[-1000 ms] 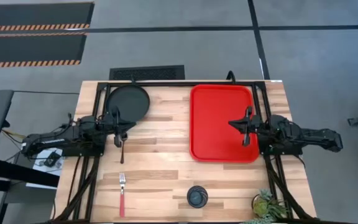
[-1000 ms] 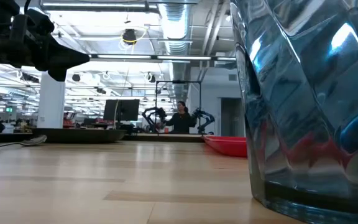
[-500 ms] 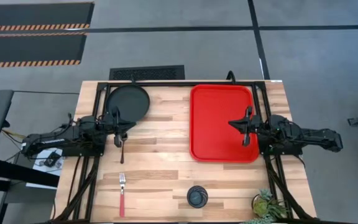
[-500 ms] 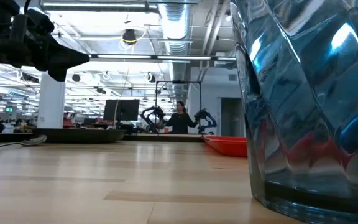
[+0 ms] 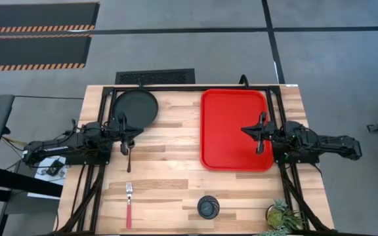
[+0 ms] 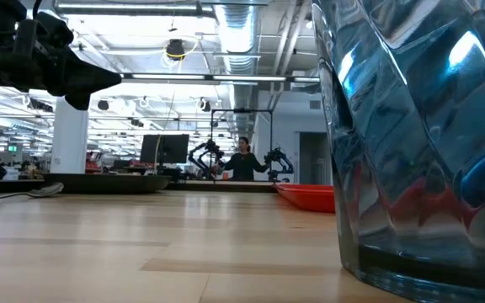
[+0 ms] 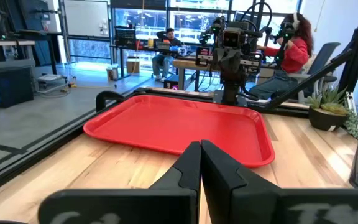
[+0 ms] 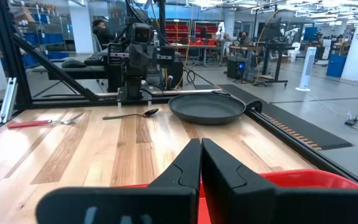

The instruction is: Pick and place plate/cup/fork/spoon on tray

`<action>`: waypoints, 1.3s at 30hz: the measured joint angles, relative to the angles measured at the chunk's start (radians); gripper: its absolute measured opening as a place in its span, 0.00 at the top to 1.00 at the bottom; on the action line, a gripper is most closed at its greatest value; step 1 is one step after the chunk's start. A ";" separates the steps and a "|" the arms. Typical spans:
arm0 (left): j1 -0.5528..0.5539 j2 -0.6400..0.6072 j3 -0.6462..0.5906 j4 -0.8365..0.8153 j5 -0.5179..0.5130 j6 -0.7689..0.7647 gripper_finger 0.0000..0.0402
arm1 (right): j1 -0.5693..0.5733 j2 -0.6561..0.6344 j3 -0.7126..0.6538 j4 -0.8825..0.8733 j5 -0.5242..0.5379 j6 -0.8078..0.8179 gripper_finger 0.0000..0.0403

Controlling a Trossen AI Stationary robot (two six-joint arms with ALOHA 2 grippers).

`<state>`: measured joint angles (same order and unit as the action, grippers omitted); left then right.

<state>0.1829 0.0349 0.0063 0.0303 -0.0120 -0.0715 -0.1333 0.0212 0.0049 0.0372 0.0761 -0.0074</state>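
Left gripper (image 5: 124, 136) hangs clenched and empty just beside the plate (image 5: 135, 107), above the spoon (image 5: 128, 155). Right gripper (image 5: 260, 134) hovers clenched over the tray (image 5: 231, 131).

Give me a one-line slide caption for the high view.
Start state: empty red tray at right; black plate, spoon, fork and cup wait on the wooden table; both grippers idle.

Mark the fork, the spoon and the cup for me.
fork (image 5: 128, 208): high view, on its red handle.
spoon (image 8: 131, 114): right wrist view, along its dark handle.
cup (image 5: 208, 207): high view, on its round top.
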 joint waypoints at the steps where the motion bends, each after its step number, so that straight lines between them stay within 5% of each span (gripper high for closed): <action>1: 0.000 0.000 0.000 0.000 0.000 0.000 1.00 | 0.000 0.000 0.000 0.000 0.000 0.000 0.91; 18: 0.000 0.000 0.000 0.004 0.000 -0.160 1.00 | 0.000 0.000 0.000 0.000 0.000 0.000 0.91; 22: 0.007 -0.001 0.000 0.084 -0.088 -0.124 1.00 | 0.000 0.000 0.000 0.000 0.000 0.000 0.91; 25: 0.009 0.005 0.007 0.122 -0.021 -0.142 1.00 | 0.000 0.000 0.000 0.000 0.000 0.000 0.91; 39: 0.008 0.441 0.245 0.120 0.016 -0.228 1.00 | 0.000 0.000 0.000 0.000 0.000 0.000 0.91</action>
<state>0.1913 0.4757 0.2510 0.1506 0.0044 -0.2995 -0.1329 0.0212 0.0049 0.0372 0.0761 -0.0074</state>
